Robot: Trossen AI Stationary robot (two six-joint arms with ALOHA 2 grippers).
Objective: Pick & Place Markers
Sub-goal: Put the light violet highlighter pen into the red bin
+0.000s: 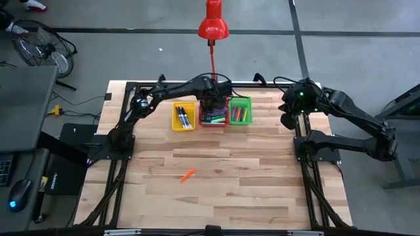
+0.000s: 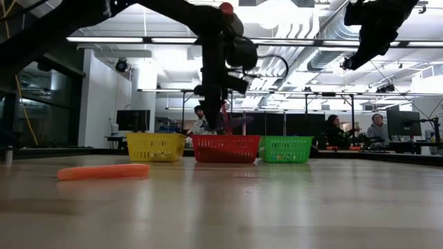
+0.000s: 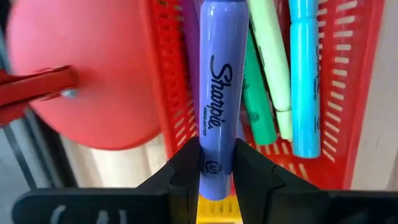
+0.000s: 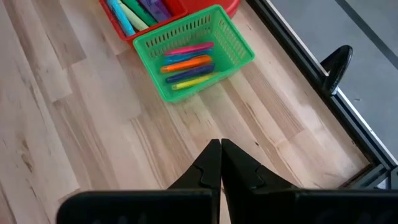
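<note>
Purple marker (image 3: 218, 118) in left hand (image 3: 217, 163), seemingly inside red bin (image 3: 163, 93) rim.

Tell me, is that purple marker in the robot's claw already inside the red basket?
Not dropped yet. The left gripper is shut on the purple marker, pointing it into the red basket.

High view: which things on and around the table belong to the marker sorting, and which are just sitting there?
Job:
- purple Sharpie marker, clamped in left gripper over red mesh bin
- orange marker lying loose on wooden table
- yellow mesh bin
- green mesh bin

Lying about:
- red lamp
- right gripper, shut, idle
</note>
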